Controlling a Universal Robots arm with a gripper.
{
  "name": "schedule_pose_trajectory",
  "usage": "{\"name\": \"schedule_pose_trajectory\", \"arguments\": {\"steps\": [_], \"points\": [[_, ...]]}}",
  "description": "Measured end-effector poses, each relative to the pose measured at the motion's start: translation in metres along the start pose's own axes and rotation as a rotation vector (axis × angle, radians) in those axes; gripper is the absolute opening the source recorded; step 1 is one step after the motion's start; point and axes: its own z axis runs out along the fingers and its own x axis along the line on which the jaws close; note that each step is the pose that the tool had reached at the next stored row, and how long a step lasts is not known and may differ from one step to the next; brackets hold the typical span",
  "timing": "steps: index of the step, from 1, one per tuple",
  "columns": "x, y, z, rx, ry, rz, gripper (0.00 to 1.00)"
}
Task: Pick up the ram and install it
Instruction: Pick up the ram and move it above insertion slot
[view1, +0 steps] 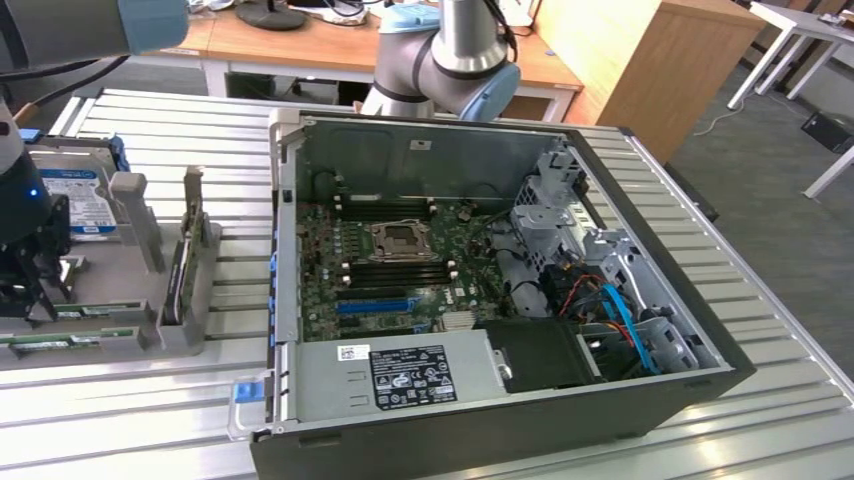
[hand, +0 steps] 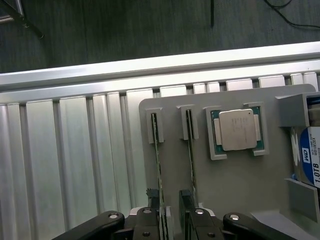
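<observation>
Exterior view's left edge has the black pincer (view1: 30, 290) hanging over a grey moulded holder plate (view1: 114, 270) on the ribbed aluminium table (view1: 134, 420). The wrist view suggests why. A long, thin green circuit-board ram stick (hand: 157, 145) and a second ram stick (hand: 190, 140) stand on edge in narrow slots of that plate, upright so that pads can pass down either side. The first ram stick, the one farther from the processor, runs in between the pads of the pincer (hand: 170, 205), which stand apart, released and gripping nothing. The second ram stick runs to just beside one pad. So the ram is in its holder, not in the machine.

A square silver-capped processor chip (hand: 236, 130) lies flat in its own pocket beside the sticks. A silver hard drive with a blue-white label (hand: 311, 160) sits at the plate's far end. "1.0TB" can be read on it; the rest is too small.

Moving right in the exterior view, the open black computer case (view1: 534, 440) lies on its side, probably so the green motherboard (view1: 334, 280) faces up for reaching from above. Its grey power supply box (view1: 327, 385) carries a black-and-white label (view1: 407, 375) whose print I cannot read
</observation>
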Motion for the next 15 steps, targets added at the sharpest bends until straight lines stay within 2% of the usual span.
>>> {"name": "schedule_pose_trajectory", "arguments": {"steps": [6, 15], "points": [[0.0000, -0.0001, 0.0034, -0.0003, 0.0003, -0.003, 0.30], [0.0000, -0.0002, 0.0056, -0.0008, 0.0020, -0.044, 0.30]]}}
